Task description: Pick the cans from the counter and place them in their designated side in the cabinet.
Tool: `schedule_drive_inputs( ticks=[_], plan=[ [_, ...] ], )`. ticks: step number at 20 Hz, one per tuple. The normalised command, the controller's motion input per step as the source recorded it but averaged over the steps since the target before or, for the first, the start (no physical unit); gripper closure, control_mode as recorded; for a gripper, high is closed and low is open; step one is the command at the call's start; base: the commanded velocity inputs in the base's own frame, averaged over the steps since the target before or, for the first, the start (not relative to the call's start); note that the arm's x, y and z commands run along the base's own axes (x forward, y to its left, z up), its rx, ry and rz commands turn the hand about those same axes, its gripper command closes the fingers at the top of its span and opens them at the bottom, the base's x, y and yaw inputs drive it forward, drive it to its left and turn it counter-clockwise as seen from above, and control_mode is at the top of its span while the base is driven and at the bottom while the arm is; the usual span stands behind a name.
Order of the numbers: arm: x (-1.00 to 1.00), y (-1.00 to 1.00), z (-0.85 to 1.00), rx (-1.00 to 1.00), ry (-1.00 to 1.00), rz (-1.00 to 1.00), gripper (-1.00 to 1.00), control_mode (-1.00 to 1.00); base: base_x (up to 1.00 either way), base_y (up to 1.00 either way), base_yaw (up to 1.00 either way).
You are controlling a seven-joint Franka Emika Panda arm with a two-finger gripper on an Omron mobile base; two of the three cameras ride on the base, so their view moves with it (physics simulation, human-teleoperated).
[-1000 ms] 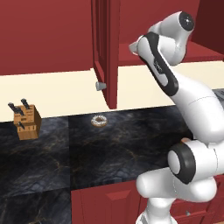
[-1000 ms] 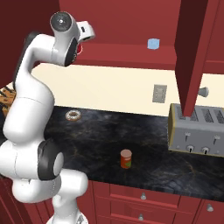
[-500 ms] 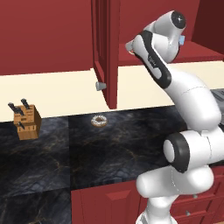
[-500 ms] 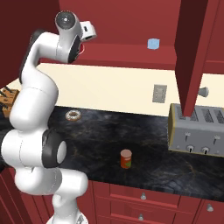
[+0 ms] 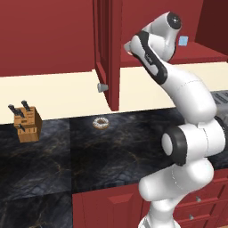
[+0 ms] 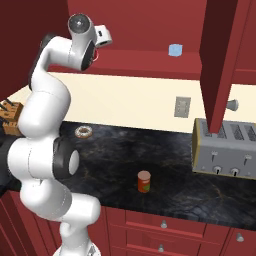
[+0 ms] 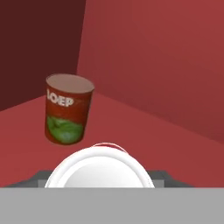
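From the hand camera I see my gripper [image 7: 105,164] clamped around a pale-topped can [image 7: 99,168], up on the red cabinet shelf [image 7: 144,135] just beside a green-labelled can [image 7: 68,109], while a red can [image 6: 144,181] stands on the counter [image 6: 175,190].

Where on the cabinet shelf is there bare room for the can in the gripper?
In the hand view, the red shelf is bare right of the green-labelled can, out to the lighter wall. The left corner is crowded: that can stands there, just beyond the held white-topped can.
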Motion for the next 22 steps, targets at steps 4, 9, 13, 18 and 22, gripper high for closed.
schedule_drive_inputs(
  ticks=[4,9,13,18,22],
  plan=[
    [0.28,0.01,-0.07,0.00,0.01,0.00,1.00,-1.00,0.00,0.00,0.00],
    [0.33,0.00,-0.08,0.00,0.01,0.00,1.00,-1.00,0.00,0.00,0.00],
    [0.33,0.01,-0.10,0.00,0.02,0.00,1.00,-1.00,0.00,0.00,0.00],
    [0.29,0.00,-0.16,0.00,0.04,0.00,-1.00,-1.00,0.00,0.00,0.00],
    [0.19,0.00,-0.04,0.00,0.05,0.00,-1.00,-1.00,0.00,0.00,0.00]
  ],
)
